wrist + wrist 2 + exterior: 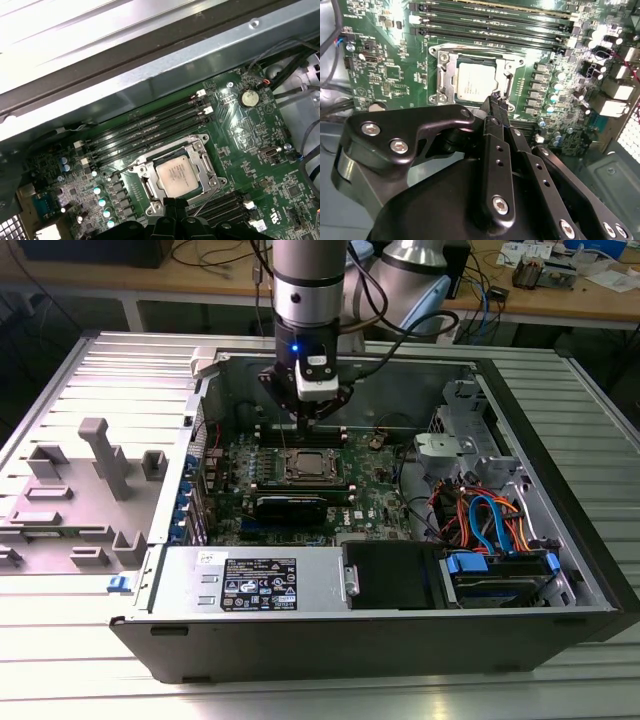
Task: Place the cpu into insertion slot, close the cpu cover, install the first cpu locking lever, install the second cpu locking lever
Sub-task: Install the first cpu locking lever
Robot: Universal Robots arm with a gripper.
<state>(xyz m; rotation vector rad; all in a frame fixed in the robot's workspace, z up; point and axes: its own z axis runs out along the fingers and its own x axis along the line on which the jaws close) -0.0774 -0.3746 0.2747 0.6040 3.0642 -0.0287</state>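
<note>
cpu cover [451, 82]: you see it lying flat around the chip; it appears closed.
cpu [475, 82]: it sits in the insertion slot [441, 58], top upward.
gripper [495, 101]: fingers drawn together, holding nothing; its tips hang low over one edge of the cpu cover, with the cpu just beside them.

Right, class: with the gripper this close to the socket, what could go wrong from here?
1. The gripper sits right at the edge of the cover; a slip could scrape the cpu or the board.
2. A thin lever looks unlatched beside the cover; if it is missed, the cover could stay unlocked.
</note>
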